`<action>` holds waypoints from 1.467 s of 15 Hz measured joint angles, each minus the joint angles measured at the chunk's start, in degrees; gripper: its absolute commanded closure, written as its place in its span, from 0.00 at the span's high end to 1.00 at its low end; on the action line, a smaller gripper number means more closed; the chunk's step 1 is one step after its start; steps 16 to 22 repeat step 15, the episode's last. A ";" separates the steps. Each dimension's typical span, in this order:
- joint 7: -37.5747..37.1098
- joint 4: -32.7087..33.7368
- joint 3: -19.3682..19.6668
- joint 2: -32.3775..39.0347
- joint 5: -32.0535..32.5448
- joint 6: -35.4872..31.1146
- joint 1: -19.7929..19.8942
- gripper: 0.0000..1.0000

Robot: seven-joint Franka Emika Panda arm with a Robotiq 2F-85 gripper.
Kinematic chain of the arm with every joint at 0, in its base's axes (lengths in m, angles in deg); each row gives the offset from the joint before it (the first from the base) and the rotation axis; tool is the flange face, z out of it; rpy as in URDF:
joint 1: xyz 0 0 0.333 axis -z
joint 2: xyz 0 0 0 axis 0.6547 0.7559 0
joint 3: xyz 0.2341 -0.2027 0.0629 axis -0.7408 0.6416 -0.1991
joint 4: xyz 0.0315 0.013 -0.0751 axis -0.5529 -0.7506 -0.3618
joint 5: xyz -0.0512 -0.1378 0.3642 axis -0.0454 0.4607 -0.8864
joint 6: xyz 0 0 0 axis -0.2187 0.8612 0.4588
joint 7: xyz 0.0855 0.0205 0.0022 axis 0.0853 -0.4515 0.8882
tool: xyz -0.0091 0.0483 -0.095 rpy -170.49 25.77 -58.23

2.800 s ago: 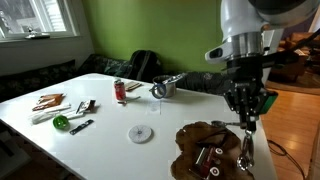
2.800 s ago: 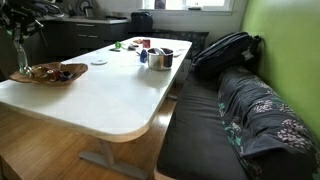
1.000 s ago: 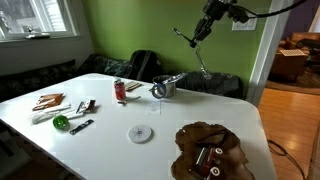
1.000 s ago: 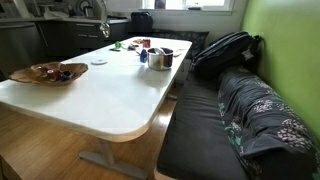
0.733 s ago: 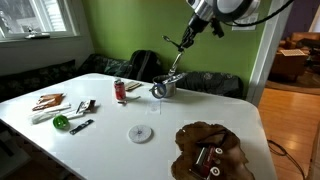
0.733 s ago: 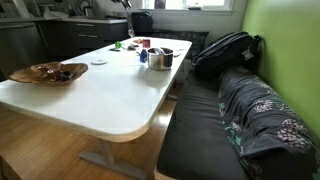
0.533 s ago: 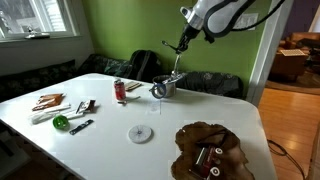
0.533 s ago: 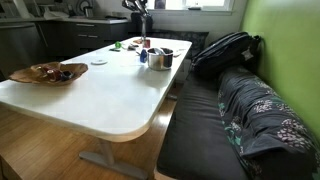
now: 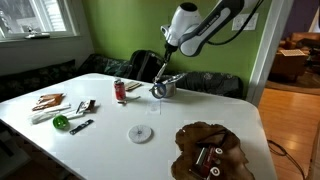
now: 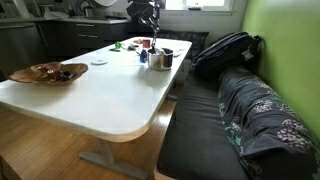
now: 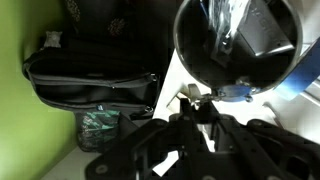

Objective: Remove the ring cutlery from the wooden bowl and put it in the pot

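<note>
The small silver pot [image 9: 166,88] stands at the table's far side; it also shows in the other exterior view [image 10: 162,58] and from above in the wrist view [image 11: 236,42]. My gripper [image 9: 166,50] hangs just above it, shut on the thin metal ring cutlery [image 9: 168,68], which dangles toward the pot's mouth. The gripper [image 10: 151,25] and the cutlery [image 10: 155,43] show there too. In the wrist view the dark fingers [image 11: 197,108] pinch the cutlery [image 11: 190,95] beside the pot's rim. The dark wooden bowl [image 9: 228,140], [image 10: 30,78] sits at the table's near end, far from the gripper.
A red can [image 9: 120,90], a white disc [image 9: 140,133], a green object [image 9: 61,122] and loose utensils lie on the white table [image 9: 100,140]. Small items remain in the bowl. A black backpack [image 10: 225,50] lies on the bench beside the table.
The arm has lifted the cutlery out of the wooden bowl, carried it high across the table, and lowered it to just above the pot.
</note>
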 measured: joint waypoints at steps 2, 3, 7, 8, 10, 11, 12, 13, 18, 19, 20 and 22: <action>-0.79 6.54 -0.05 4.52 -0.22 3.01 -0.13 0.07; -1.24 9.66 -0.63 6.43 0.12 5.02 0.46 0.41; -1.44 19.36 -3.96 11.84 0.51 11.98 4.01 0.62; -1.43 21.15 -4.67 12.57 0.52 13.45 4.59 0.69; -1.39 23.48 -6.48 12.72 0.52 16.36 5.15 0.85; -1.08 24.05 -7.79 12.16 0.52 17.66 5.20 0.92; 0.07 23.98 -9.66 11.06 0.47 18.72 5.27 0.99; 2.12 23.48 -12.37 9.49 0.18 19.61 5.53 1.00; 5.78 20.70 -18.11 5.07 -0.13 19.75 5.81 0.97; 5.78 20.70 -18.11 5.07 -0.13 19.75 5.81 0.97; 5.78 20.70 -18.11 5.07 -0.13 19.75 5.81 0.97; 5.78 20.70 -18.11 5.07 -0.13 19.75 5.81 0.97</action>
